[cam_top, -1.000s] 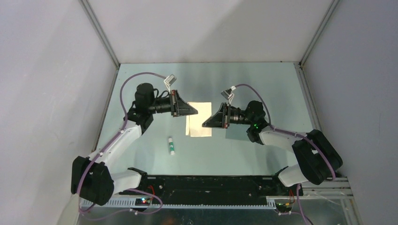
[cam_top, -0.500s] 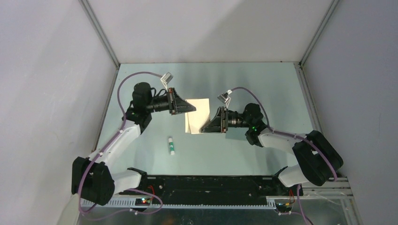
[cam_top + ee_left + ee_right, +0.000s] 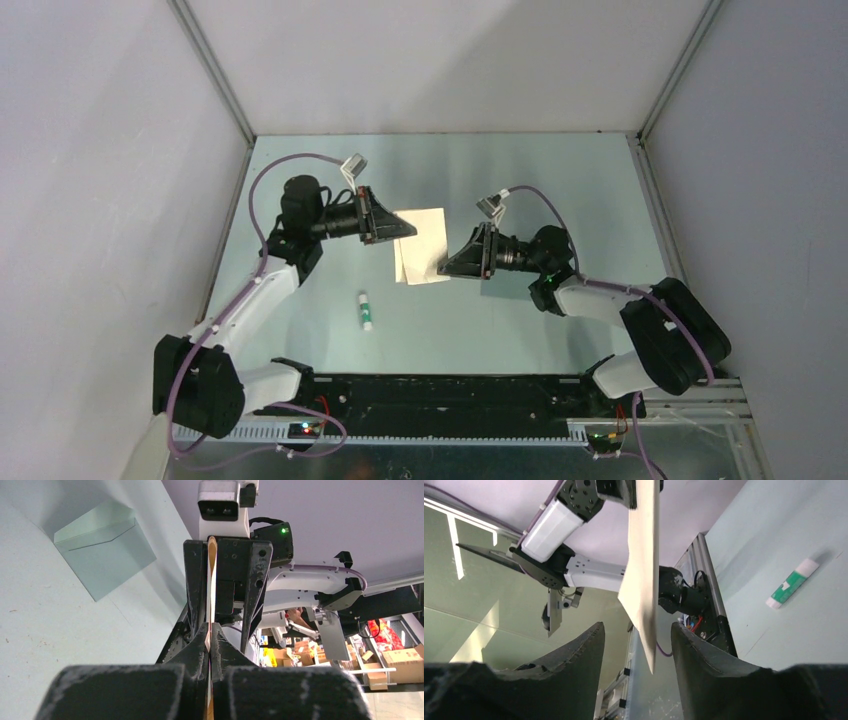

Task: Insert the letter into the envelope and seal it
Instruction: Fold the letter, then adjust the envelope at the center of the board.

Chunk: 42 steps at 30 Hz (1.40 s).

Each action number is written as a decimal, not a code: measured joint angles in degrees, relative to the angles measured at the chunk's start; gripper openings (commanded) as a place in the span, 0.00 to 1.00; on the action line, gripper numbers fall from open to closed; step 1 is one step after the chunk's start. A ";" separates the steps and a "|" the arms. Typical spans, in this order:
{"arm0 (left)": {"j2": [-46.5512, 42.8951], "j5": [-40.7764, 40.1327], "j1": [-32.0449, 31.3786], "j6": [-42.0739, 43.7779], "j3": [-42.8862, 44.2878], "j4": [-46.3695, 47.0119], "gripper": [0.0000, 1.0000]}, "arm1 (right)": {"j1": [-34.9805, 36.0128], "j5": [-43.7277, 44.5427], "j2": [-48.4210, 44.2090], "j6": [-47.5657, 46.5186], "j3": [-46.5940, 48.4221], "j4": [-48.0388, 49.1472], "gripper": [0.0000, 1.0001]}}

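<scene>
The left gripper [image 3: 209, 629] is pinching the letter [image 3: 428, 238]. The right gripper [image 3: 637, 628] is gaping around its corner. Closing askew could crumple it.

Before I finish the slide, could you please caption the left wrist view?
Left gripper pinches the letter edge-on; the envelope lies flat on the table beyond.

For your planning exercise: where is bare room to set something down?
Free: far strip of pale green table along the back wall; near strip right of the white-ended green stick. Crowded: centre, left gripper and right gripper meeting at the tan paper letter.
</scene>
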 measured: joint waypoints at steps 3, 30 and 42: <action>0.00 -0.11 0.00 -0.04 0.00 0.02 0.00 | -0.98 0.42 0.02 0.59 0.42 0.63 0.51; 2.19 -16.22 -5.60 14.73 9.20 -23.80 0.73 | -29.79 16.06 -30.49 -34.45 9.53 -59.58 0.00; 27.76 -37.09 -27.96 15.65 25.38 -32.39 0.74 | -42.21 32.98 -34.84 -47.21 9.68 -87.95 0.00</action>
